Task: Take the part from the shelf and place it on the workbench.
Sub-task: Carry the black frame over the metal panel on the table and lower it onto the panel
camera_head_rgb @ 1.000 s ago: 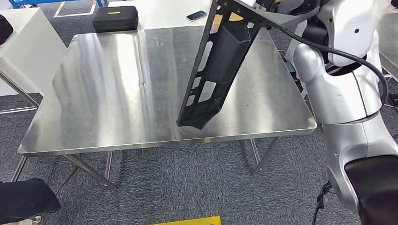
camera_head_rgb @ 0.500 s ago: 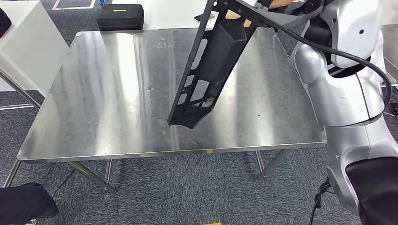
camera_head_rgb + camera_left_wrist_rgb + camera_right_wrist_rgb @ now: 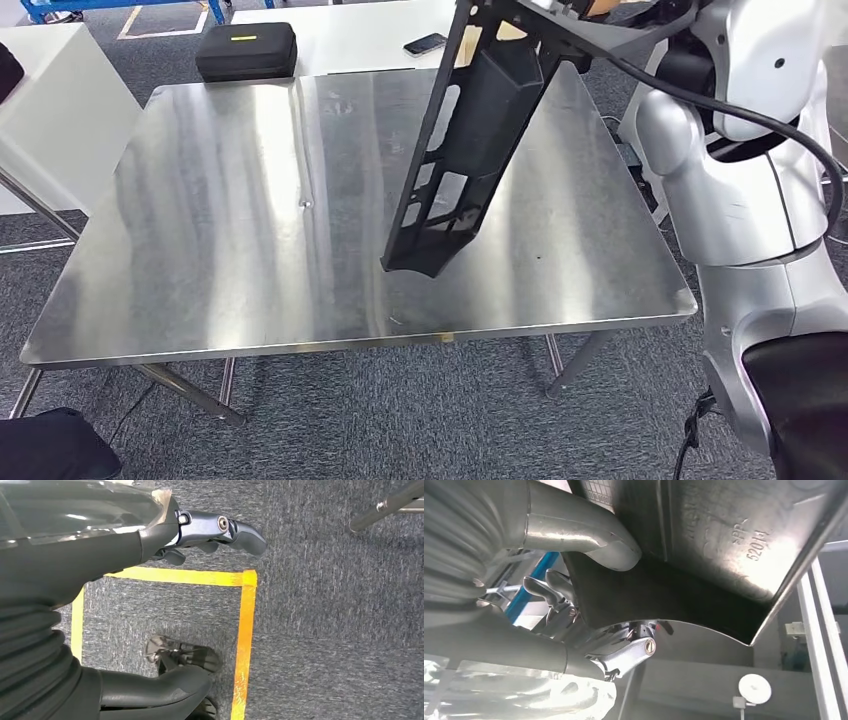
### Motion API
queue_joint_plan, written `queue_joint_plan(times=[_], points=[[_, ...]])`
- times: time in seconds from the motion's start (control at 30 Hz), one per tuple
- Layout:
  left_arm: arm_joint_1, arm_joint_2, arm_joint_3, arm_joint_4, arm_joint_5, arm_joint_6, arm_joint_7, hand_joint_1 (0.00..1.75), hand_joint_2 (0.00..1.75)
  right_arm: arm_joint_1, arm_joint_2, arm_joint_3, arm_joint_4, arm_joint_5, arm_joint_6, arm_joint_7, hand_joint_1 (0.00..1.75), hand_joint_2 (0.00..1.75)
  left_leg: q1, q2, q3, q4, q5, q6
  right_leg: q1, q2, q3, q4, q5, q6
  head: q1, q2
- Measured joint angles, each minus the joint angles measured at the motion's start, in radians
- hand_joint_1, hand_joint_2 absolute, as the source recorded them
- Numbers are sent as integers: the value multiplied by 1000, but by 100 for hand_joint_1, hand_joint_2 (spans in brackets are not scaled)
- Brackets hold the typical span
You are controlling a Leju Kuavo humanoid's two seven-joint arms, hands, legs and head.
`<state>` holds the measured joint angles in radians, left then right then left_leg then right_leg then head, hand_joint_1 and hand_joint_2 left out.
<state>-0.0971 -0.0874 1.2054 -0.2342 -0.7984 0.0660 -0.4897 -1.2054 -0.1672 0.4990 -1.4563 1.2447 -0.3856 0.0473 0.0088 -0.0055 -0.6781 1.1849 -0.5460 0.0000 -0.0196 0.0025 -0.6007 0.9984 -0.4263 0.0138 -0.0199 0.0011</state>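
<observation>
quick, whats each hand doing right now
Left hand: holding nothing, fingers partly curled; the hand is open.
Right hand: holding the black part above the workbench.

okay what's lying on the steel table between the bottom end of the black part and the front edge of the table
Nothing: the head view shows bare steel table from the black part's lower end to the front edge.

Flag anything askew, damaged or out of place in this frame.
Nothing stands out. The long black plastic part hangs tilted in the right hand above the steel workbench, not yet set down. No damage shows.
</observation>
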Motion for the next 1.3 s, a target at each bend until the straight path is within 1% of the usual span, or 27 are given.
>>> queue_joint_plan(times=[0.03,0.07,0.1,0.13,0.17,0.2,0.23,0.27,0.3,0.37,0.4,0.47,0.53,0.63,0.73,0.8,0.9,1.03,1.3], points=[[1,0,0,0,0,0,0,0,175,0,0,2,0,0,1,0,175,175,1,0,-36,63,-21,-2,1,0,2,0,-2,-3,0,0],[2,0,-1,0,0,0,0,0,175,1,0,4,0,0,3,0,175,175,2,1,-63,103,-26,-4,2,0,5,0,-5,-6,0,0],[2,0,-3,0,0,-1,0,0,175,1,-1,5,0,0,5,0,175,175,2,1,-73,107,-11,-3,2,1,9,0,-8,-7,0,0],[3,1,-5,0,-1,-1,0,0,175,1,-2,7,0,-1,7,0,175,175,3,2,-63,71,22,-1,3,1,15,0,-11,-7,0,0],[3,2,-6,0,-1,-1,0,0,175,0,-2,8,0,-1,8,0,175,175,3,2,-37,7,65,2,3,2,22,0,-16,-5,0,0],[3,3,-8,0,-1,-1,0,0,175,-1,-3,8,0,-2,10,0,175,175,2,2,-4,-63,99,7,5,3,27,0,-21,-1,0,0],[2,4,-8,0,-2,-1,0,0,175,-4,-4,8,0,-2,11,0,175,175,0,2,25,-121,120,12,8,4,30,1,-25,3,1,0],[2,4,-9,0,-3,-1,0,0,175,-6,-5,8,0,-3,13,0,175,175,-2,2,44,-155,127,16,10,4,31,1,-28,7,1,0],[1,4,-9,0,-4,-1,0,0,175,-8,-6,8,0,-4,14,0,175,175,-5,2,52,-169,123,21,12,4,30,1,-29,12,2,0],[2,4,-10,0,-6,-1,-1,0,175,-10,-8,8,0,-5,15,0,175,175,-7,1,56,-176,123,31,13,4,29,-2,-31,21,2,0],[2,4,-11,0,-6,-1,-1,0,175,-11,-10,8,-1,-5,15,0,175,175,-7,1,60,-180,124,34,15,4,32,-5,-29,22,3,0],[3,3,-12,0,-7,-1,-3,0,175,-15,-13,8,-1,-6,14,0,175,175,-8,-1,66,-187,127,35,19,2,42,-13,-28,20,6,0],[1,4,-13,0,-7,-1,-4,0,175,-17,-15,9,-2,-6,14,0,175,175,-13,-3,66,-186,126,36,19,0,49,-21,-28,16,7,0],[1,3,-14,0,-8,-2,-4,0,175,-17,-16,12,-2,-12,21,-1,175,175,-16,-4,65,-185,124,40,16,-1,49,-25,-27,16,8,0],[-2,2,-16,1,-11,-6,-3,0,175,-16,-10,25,-1,-26,50,-6,175,175,-19,-4,64,-185,124,45,15,-1,49,-26,-26,18,8,0],[-5,1,-20,1,-15,-9,1,0,175,-16,2,45,4,-34,75,-9,175,175,-20,-3,64,-185,124,46,14,-1,49,-26,-25,20,8,0],[-13,-2,-32,1,-20,-10,5,0,175,-16,37,94,24,-36,109,-9,175,175,-20,-1,64,-185,124,47,13,-1,48,-26,-24,23,7,0],[-21,-10,-41,3,-22,-9,6,0,175,-16,74,142,47,-27,119,-2,175,175,-17,-2,64,-185,126,47,14,-2,47,-25,-23,23,7,0],[-22,-15,-41,5,-23,-9,7,0,175,-16,93,177,68,-23,125,0,175,175,-15,-1,64,-185,126,47,17,-1,47,-24,-23,23,7,0]])
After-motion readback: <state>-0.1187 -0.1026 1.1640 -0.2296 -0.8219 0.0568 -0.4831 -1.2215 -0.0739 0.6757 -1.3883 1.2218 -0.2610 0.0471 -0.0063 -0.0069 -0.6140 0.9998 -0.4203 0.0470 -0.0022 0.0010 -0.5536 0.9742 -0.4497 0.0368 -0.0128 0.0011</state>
